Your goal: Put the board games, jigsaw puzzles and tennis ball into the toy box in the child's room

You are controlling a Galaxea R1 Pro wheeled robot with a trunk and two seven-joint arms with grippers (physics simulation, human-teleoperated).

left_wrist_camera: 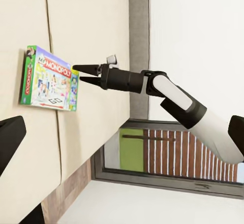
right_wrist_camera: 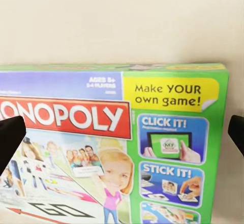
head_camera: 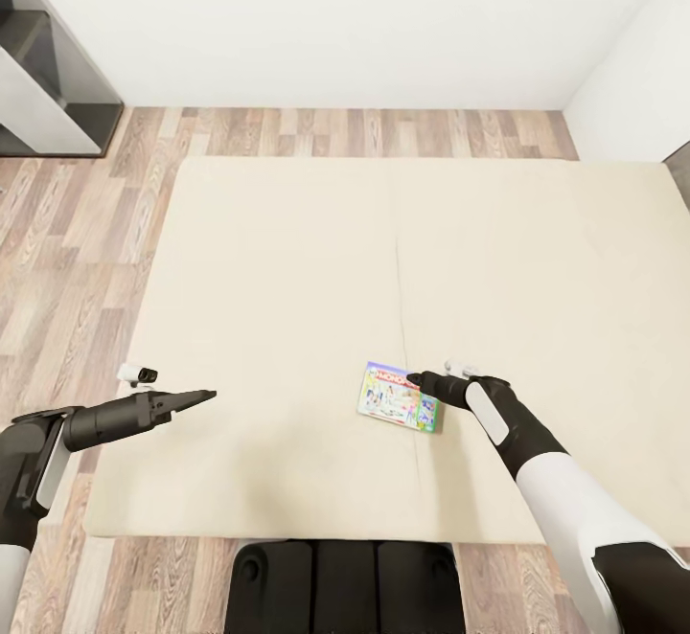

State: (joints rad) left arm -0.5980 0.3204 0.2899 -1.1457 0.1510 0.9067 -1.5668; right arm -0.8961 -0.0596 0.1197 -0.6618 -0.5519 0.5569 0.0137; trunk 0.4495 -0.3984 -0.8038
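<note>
One board game (head_camera: 398,397), a green-edged Monopoly box, lies flat on the beige mattress of the bed (head_camera: 287,270), near its front edge and right of centre. My right gripper (head_camera: 414,380) hovers open just over the box's far right corner. In the right wrist view the box lid (right_wrist_camera: 117,132) lies close below, with one dark fingertip (right_wrist_camera: 10,137) at each side of it. The left wrist view shows the same box (left_wrist_camera: 48,79) and the right gripper (left_wrist_camera: 77,74) with its fingers slightly spread beside it. My left gripper (head_camera: 209,394) stands open and holds nothing, over the mattress's left part, well away from the box.
Wooden floor (head_camera: 86,232) surrounds the bed. A dark grey shelf unit (head_camera: 48,79) stands at the back left against the white wall. My own base (head_camera: 345,586) is against the bed's front edge. The left wrist view shows a window (left_wrist_camera: 152,153) beyond the bed.
</note>
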